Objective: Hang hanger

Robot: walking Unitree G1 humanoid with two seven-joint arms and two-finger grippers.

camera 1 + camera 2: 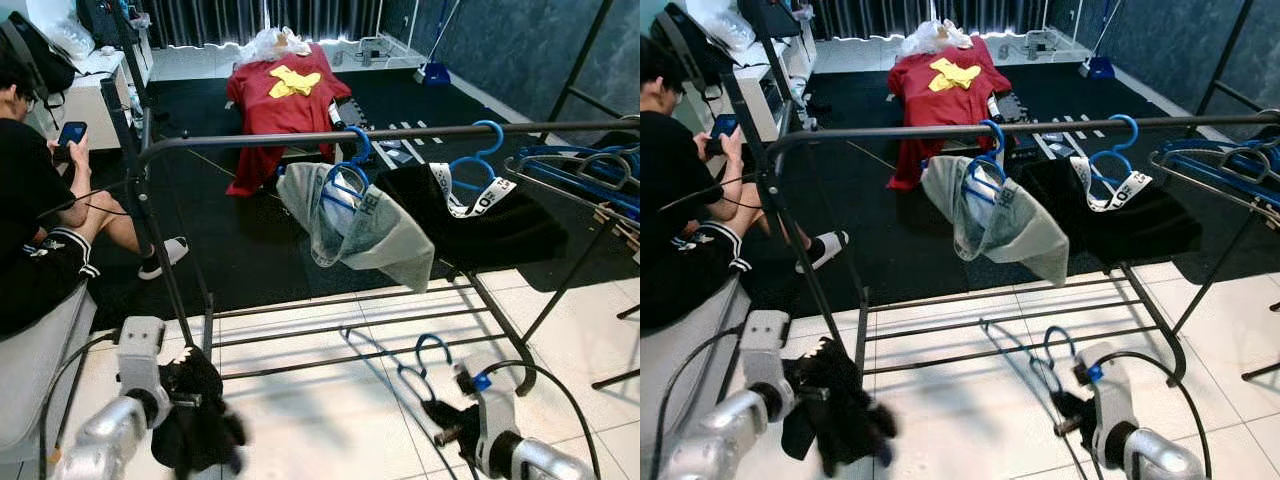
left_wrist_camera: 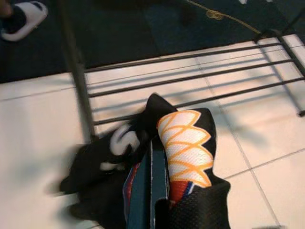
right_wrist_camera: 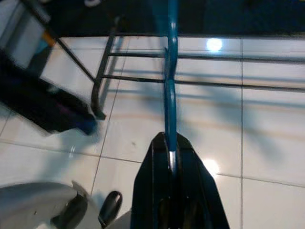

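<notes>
A blue hanger (image 1: 428, 352) is low over the white tiles at the lower right, its hook pointing up. My right gripper (image 1: 446, 416) is shut on its shoulder beside the hook; in the right wrist view the black fingers (image 3: 157, 186) clamp the blue hanger bar (image 3: 170, 95). My left gripper (image 1: 188, 400) at the lower left is shut on a bunched black garment (image 1: 200, 415), whose orange-and-white mesh print (image 2: 183, 143) appears in the left wrist view. The dark rack rail (image 1: 300, 137) runs across above both grippers.
On the rail hang a grey shirt (image 1: 360, 225) and a black garment (image 1: 470, 215), each on a blue hanger. The rack's lower bars (image 1: 350, 320) cross the floor. A person (image 1: 30, 200) sits at the left. More blue hangers (image 1: 590, 165) lie at the right.
</notes>
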